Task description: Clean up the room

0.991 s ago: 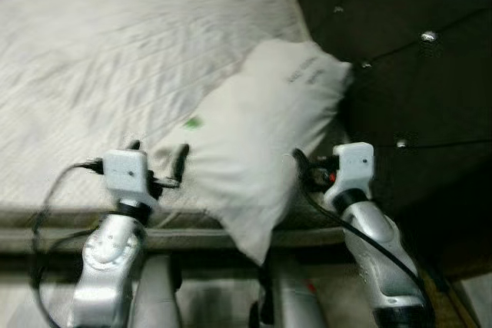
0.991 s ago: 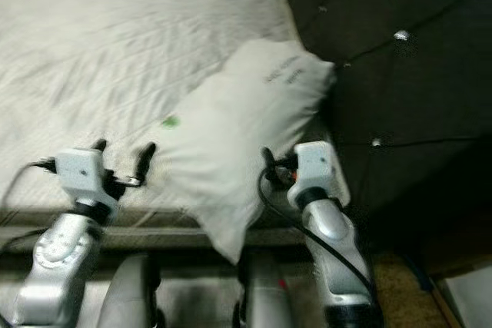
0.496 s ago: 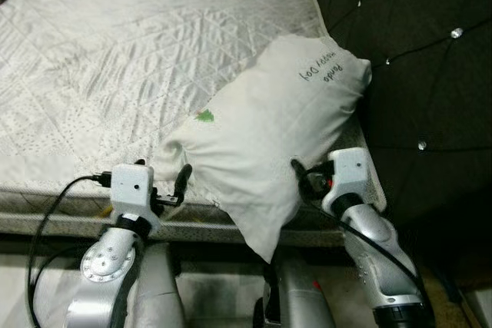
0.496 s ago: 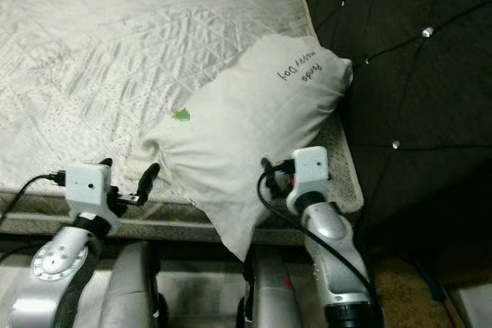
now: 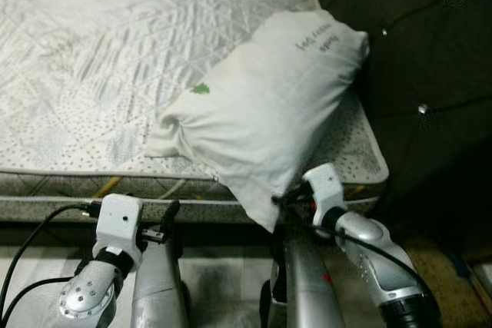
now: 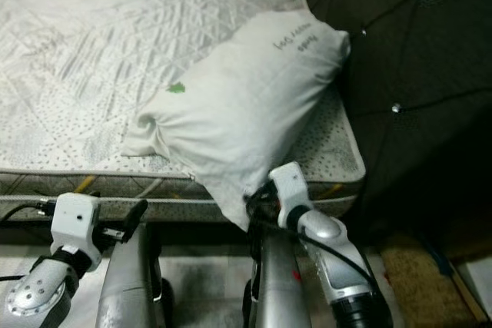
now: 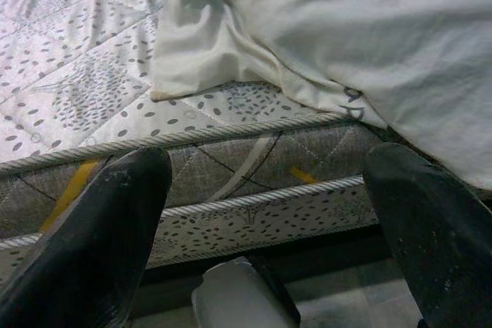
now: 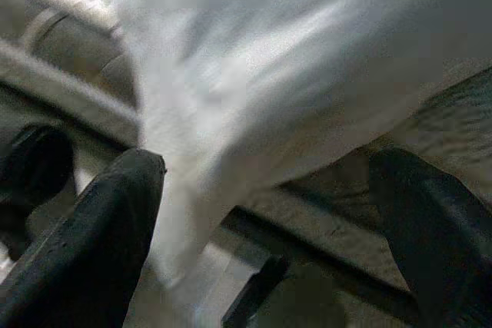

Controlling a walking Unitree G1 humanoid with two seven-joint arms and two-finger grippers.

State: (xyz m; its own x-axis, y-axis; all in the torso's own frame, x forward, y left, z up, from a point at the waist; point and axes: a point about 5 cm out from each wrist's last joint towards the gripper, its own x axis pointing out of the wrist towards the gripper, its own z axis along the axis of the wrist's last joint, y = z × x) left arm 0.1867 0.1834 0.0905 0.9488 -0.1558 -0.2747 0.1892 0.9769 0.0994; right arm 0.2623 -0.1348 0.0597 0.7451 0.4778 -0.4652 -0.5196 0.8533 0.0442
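On the bed, right corner: one white pillow (image 5: 265, 105) lies slantwise on the mattress (image 5: 100, 74), its lower corner hanging over the mattress edge, its upper end near the headboard (image 5: 430, 51).
Pillow marks: one small green mark (image 5: 201, 89) on top, one patch of dark writing (image 5: 320, 38) near the upper end.
Mattress: one, bare, quilted and dotted, with corded piping along the side.
Headboard: one, dark and tufted, with shiny studs.
Left gripper (image 7: 261, 228): low, in front of the mattress side, apart from the pillow; its two black fingers (image 7: 92, 243) are spread wide with nothing between them.
Right gripper (image 8: 269, 236): at the right side of the pillow's overhanging corner; two fingers (image 8: 84, 243) spread apart, the cloth hanging between them. That view is blurred, so contact with the cloth seems likely but I cannot tell.
Arms: two, silver, each with a black cable.
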